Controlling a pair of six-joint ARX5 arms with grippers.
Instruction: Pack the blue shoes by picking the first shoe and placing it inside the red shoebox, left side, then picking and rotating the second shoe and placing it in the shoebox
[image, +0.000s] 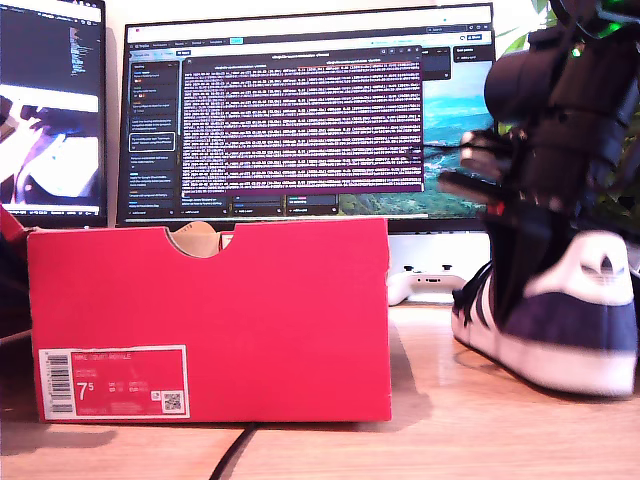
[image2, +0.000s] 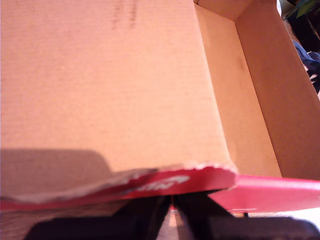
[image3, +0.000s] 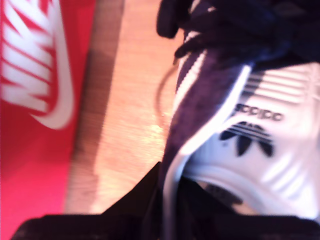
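Note:
The red shoebox (image: 210, 320) stands on the wooden table at the exterior view's left, label side facing the camera. In the first wrist view its brown inside (image2: 250, 100) holds no shoe, and my first gripper (image2: 172, 202) is shut on the red edge of the raised lid (image2: 100, 90). One blue shoe (image: 560, 320) is at the exterior view's right, heel towards the camera and toe towards the monitors. My second gripper (image3: 167, 200) is shut on the collar beside the white heel tab (image3: 255, 145). The black arm (image: 550, 150) reaches down into the shoe.
Two lit monitors (image: 300, 110) stand behind the box. A white game controller (image: 425, 283) lies under the screen. A black cable (image: 235, 450) runs across the table in front of the box. Green leaves (image: 520, 40) show at the exterior view's upper right.

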